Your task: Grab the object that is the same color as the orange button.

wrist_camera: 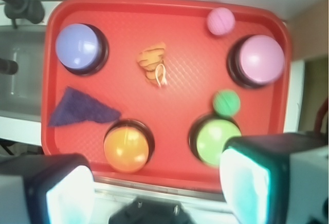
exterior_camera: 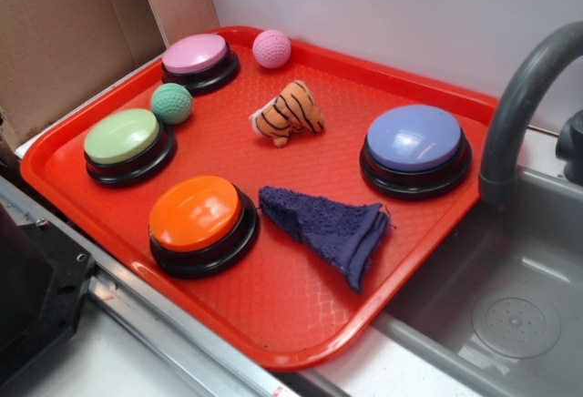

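Note:
A small plush tiger (exterior_camera: 288,112), orange with black stripes and cream patches, lies near the middle of the red tray (exterior_camera: 282,324). In the wrist view the tiger (wrist_camera: 152,62) is above centre. The orange button (exterior_camera: 196,221) stands at the tray's front; in the wrist view it (wrist_camera: 126,147) is low and left of centre. My gripper (wrist_camera: 159,190) is open and empty, high above the tray's near edge, its two pale pads at the bottom corners of the wrist view. It does not show in the exterior view.
On the tray: a pink button (exterior_camera: 198,58), a pink ball (exterior_camera: 271,48), a green button (exterior_camera: 126,142), a green ball (exterior_camera: 172,103), a blue-purple button (exterior_camera: 415,147), a dark blue cloth (exterior_camera: 330,227). A sink with a grey faucet (exterior_camera: 515,115) lies right. Cardboard (exterior_camera: 64,33) stands left.

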